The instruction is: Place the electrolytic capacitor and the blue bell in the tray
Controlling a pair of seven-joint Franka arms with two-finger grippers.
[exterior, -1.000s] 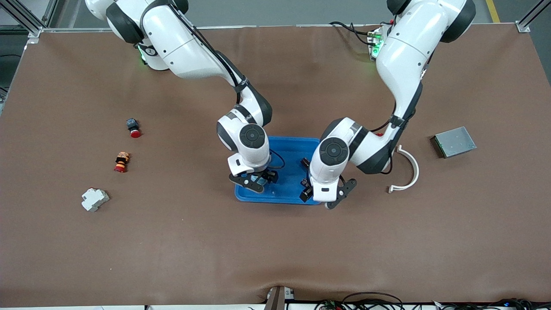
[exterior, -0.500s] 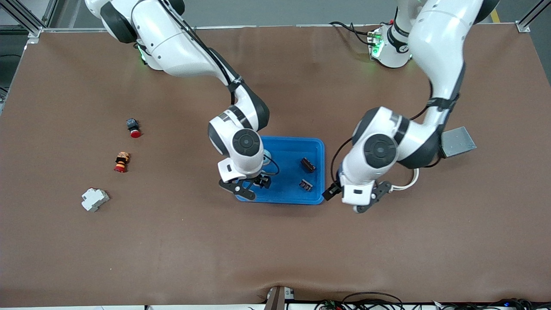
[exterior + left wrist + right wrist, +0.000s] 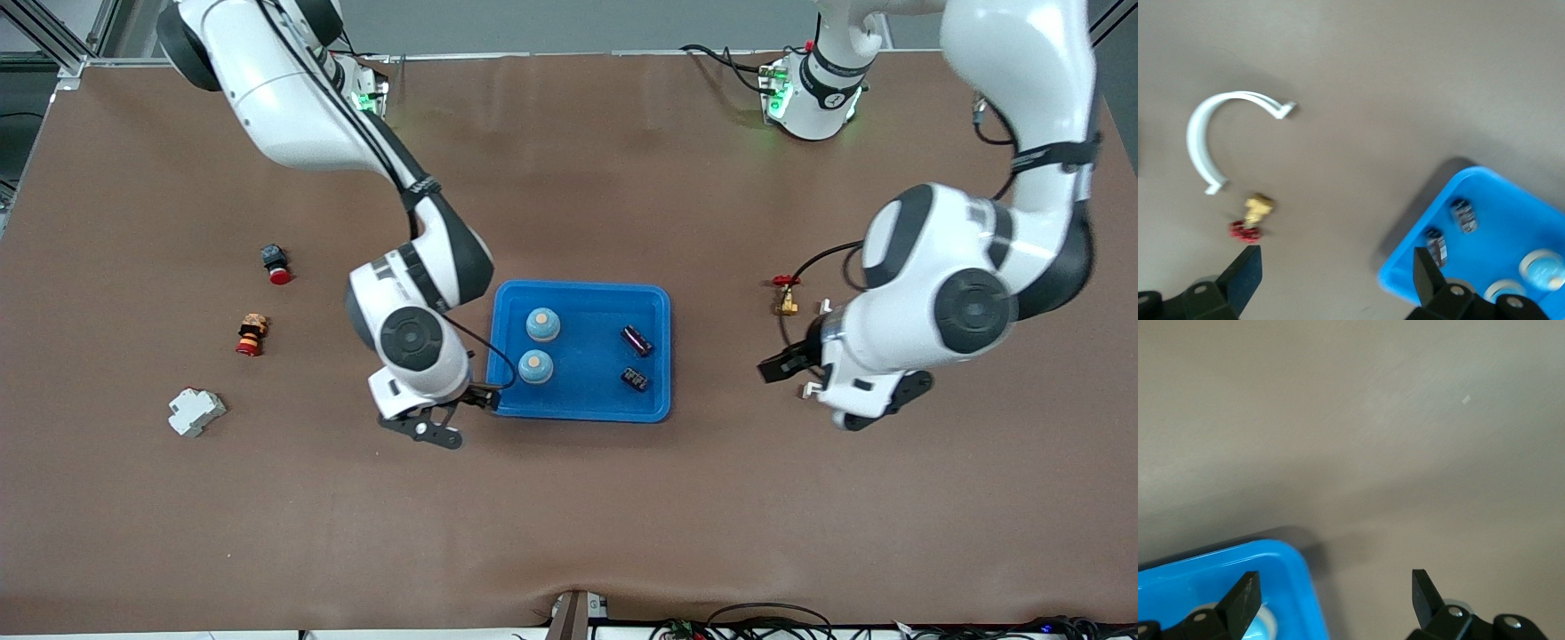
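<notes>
The bright-blue tray (image 3: pixel 582 391) lies mid-table. In it stand two blue bells (image 3: pixel 542 324) (image 3: pixel 534 365) at the right arm's end and lie two dark electrolytic capacitors (image 3: pixel 637 339) (image 3: pixel 634 379) at the left arm's end. My right gripper (image 3: pixel 449 416) is open and empty, over the table just off the tray's corner (image 3: pixel 1281 577); in its wrist view (image 3: pixel 1333 593) one bell (image 3: pixel 1263 621) shows. My left gripper (image 3: pixel 800 378) is open and empty over bare table beside the tray (image 3: pixel 1501 220). In its wrist view (image 3: pixel 1336 277) the capacitors (image 3: pixel 1463 215) and bells (image 3: pixel 1541 267) show.
A brass valve with a red handle (image 3: pixel 785 298) (image 3: pixel 1253 217) and a white curved piece (image 3: pixel 1205 140) lie toward the left arm's end. Two red-capped buttons (image 3: pixel 276 264) (image 3: pixel 252 334) and a grey-white block (image 3: pixel 196 412) lie toward the right arm's end.
Both grippers have drawn away from over the tray, each toward its own end of the table. The bells and capacitors stay in the tray, now uncovered.
</notes>
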